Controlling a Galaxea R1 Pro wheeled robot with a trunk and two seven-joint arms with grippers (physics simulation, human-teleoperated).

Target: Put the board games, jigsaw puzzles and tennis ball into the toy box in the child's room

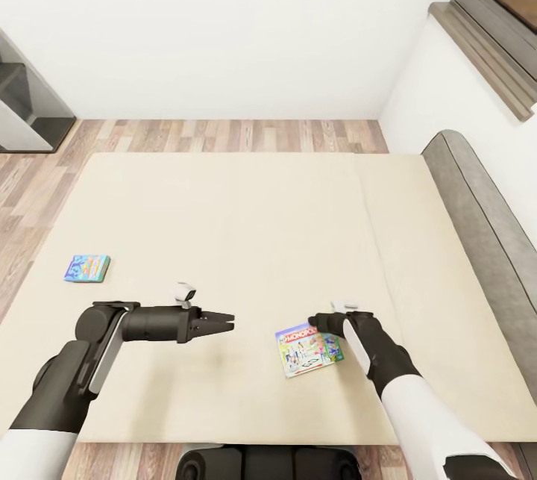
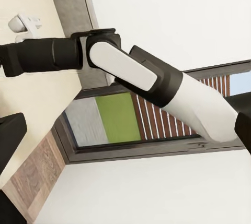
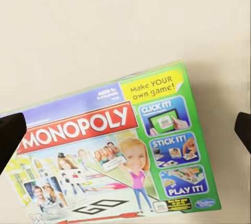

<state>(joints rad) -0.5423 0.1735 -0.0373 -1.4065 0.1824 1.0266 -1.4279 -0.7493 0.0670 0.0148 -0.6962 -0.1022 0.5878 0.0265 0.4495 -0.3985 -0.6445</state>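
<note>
right gripper [image 1: 322, 323]: fingers spread wide, holding nothing, over the Monopoly board game [image 1: 309, 350], which lies flat on the bed [image 1: 246, 219] near its front edge | left gripper [image 1: 224, 322]: fingers spread wide, holding nothing, above the mattress | small blue board game [image 1: 87, 268]: flat near the bed's left edge, well apart

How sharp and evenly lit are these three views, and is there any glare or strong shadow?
Head view: flat, even light, faint shadows on the bed. Right wrist view: the Monopoly box print reads sharply, no glare; the fingers are dark edge blurs. Left wrist view: crisp, bright wall.
</note>
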